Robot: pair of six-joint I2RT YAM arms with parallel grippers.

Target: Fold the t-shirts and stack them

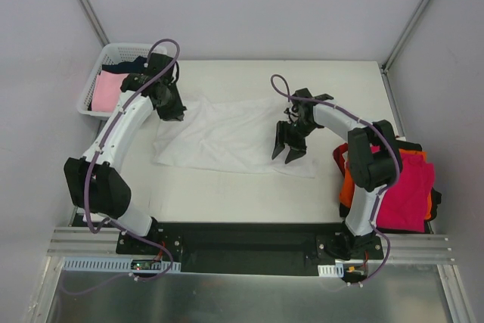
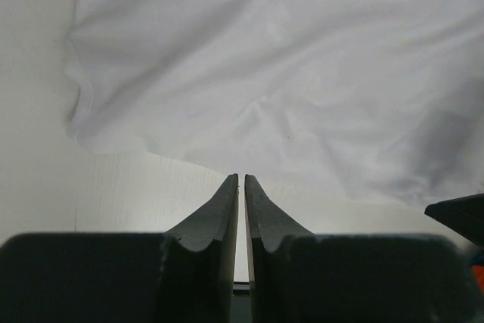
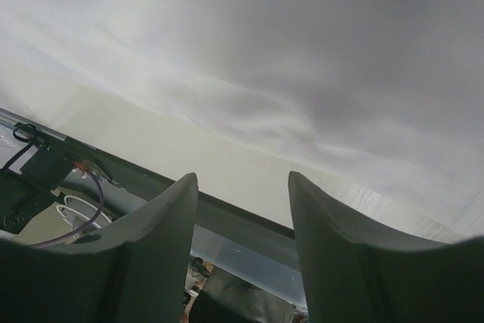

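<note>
At the far left, a white lattice basket (image 1: 115,54) is sitting by the table's (image 1: 249,191) far corner, holding a pale pink t-shirt (image 1: 107,90) and a navy t-shirt (image 1: 136,63). Next, the left gripper (image 1: 174,113) is hanging at the left edge of the white t-shirt (image 1: 219,138), its jaws narrowed to a thin slit with nothing between them. The white t-shirt is lying spread and wrinkled across the table's middle. The right gripper (image 1: 286,155) is hovering over its right part, jaws apart and empty. At the far right, a magenta-red t-shirt (image 1: 408,187) is lying atop an orange t-shirt (image 1: 345,191) in 1 pile.
</note>
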